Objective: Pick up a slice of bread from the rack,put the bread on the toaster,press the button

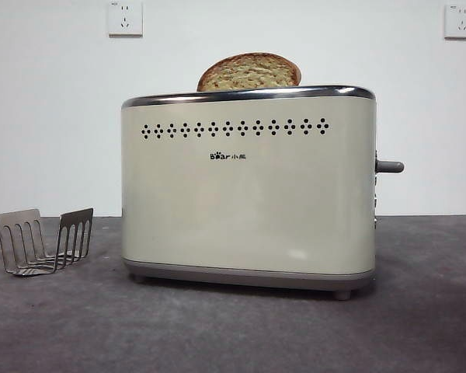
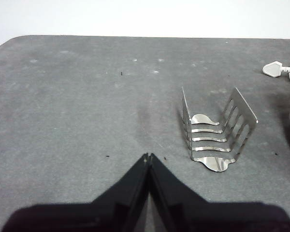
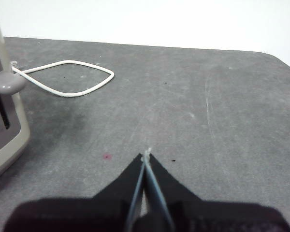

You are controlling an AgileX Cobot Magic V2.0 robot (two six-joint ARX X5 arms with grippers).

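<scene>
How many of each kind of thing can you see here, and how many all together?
Toaster: 1
Slice of bread, sticking out of the toaster's top: 1
Rack, with no bread in it: 1
Wall sockets: 2
Grippers, left gripper and right gripper, both with fingers together: 2
Total: 7

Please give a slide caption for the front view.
Bread stands in the toaster; rack empty beside it.
</scene>
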